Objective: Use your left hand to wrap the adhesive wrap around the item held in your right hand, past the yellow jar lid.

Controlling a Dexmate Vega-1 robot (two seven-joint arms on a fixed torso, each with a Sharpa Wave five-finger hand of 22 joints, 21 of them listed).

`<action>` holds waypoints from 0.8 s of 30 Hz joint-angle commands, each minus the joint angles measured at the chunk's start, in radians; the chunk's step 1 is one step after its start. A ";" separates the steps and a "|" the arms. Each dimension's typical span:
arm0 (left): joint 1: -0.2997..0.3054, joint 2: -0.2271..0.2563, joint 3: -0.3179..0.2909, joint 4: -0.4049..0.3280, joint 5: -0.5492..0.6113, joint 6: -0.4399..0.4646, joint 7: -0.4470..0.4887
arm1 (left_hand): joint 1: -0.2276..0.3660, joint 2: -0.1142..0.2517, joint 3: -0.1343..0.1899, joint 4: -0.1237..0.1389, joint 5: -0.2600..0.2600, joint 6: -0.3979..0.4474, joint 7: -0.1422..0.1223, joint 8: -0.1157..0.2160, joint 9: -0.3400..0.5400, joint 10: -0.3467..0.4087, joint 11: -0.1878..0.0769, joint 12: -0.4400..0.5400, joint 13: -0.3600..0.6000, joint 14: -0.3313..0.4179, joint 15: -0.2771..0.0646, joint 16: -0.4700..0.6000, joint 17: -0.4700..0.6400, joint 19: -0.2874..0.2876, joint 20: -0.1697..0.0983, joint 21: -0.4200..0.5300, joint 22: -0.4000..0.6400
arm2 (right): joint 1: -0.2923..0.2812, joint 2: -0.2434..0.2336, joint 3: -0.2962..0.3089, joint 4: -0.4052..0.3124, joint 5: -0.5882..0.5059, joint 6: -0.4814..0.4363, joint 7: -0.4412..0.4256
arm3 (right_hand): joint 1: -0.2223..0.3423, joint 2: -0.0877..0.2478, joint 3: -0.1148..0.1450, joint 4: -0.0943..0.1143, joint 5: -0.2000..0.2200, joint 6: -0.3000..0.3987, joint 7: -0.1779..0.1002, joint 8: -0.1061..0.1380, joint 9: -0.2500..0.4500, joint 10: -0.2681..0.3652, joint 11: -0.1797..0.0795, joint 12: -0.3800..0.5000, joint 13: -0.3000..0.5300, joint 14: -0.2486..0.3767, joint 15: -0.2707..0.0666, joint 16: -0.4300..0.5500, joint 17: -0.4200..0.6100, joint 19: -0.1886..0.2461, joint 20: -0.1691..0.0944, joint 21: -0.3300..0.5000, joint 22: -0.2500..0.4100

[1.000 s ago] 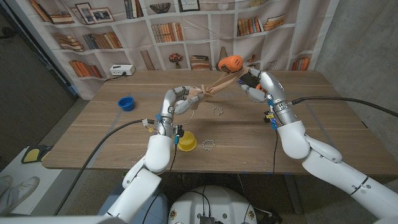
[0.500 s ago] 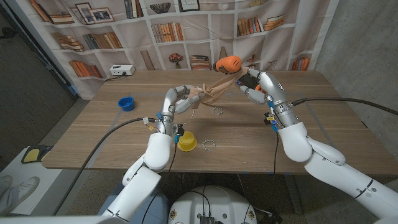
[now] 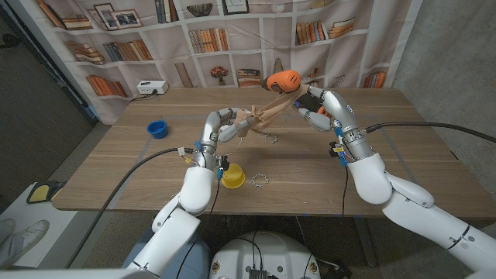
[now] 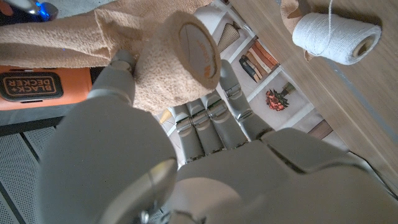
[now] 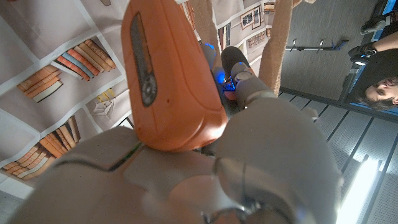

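The orange plastic power tool [image 3: 284,79] is partly covered by the stretched tan fabric wrap [image 3: 266,108], and its body is cut off by the edges of both wrist views. The small metal rings [image 3: 260,180] on the table are too small to identify. The person [image 5: 377,93] is cropped at the right wrist view's edge.

You are working in a robot test lab dressed up as a home study. Behind the wooden worktop [image 3: 310,167] hangs a printed backdrop [image 3: 232,39] of bookshelves, its fabric creased and ending short of the bare grey wall [image 3: 449,46] on your right. A dark panel [image 3: 39,85] closes off your left side. Thick black cables [image 3: 434,128] trail across the worktop, and a white power box [image 3: 152,87] sits at its far edge. In the right wrist view, a person [image 5: 376,93] sits near a metal stand [image 5: 305,46].
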 commanded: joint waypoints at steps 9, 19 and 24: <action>0.000 0.001 -0.007 -0.010 0.026 0.030 0.008 | 0.198 0.209 0.035 0.026 0.004 0.010 -0.004 0.003 0.021 -0.001 0.001 -0.002 0.005 -0.001 0.000 0.000 0.001 0.000 0.002 0.004 0.002 | -0.068 -0.034 0.045 -0.005 0.041 0.053 -0.004 | -0.028 0.040 0.126 0.121 -0.002 0.063 -0.059 0.007 0.005 0.018 -0.012 0.007 0.004 0.007 -0.070 0.002 0.000 -0.003 -0.153 0.055 0.003; -0.016 -0.012 -0.001 0.008 0.024 0.049 0.001 | 0.198 0.208 0.034 0.026 0.004 0.010 -0.003 0.003 0.023 0.001 0.000 -0.004 0.005 -0.001 -0.001 0.000 0.002 -0.002 0.003 0.004 0.002 | -0.082 -0.044 0.057 -0.002 0.075 0.091 0.008 | -0.029 0.040 0.126 0.120 -0.002 0.062 -0.061 0.007 0.005 0.019 -0.010 0.007 0.004 0.006 -0.070 0.001 -0.001 -0.003 -0.153 0.055 0.003; -0.018 -0.015 0.010 0.021 0.019 0.061 -0.012 | 0.199 0.207 0.034 0.025 0.004 0.011 -0.002 0.002 0.023 0.002 0.000 -0.005 0.004 -0.002 -0.001 -0.001 0.002 -0.001 0.003 0.004 0.002 | -0.080 -0.040 0.057 0.004 0.084 0.109 0.014 | -0.028 0.040 0.127 0.120 -0.002 0.062 -0.059 0.007 0.005 0.018 -0.011 0.007 0.005 0.007 -0.070 0.002 0.000 -0.003 -0.153 0.055 0.003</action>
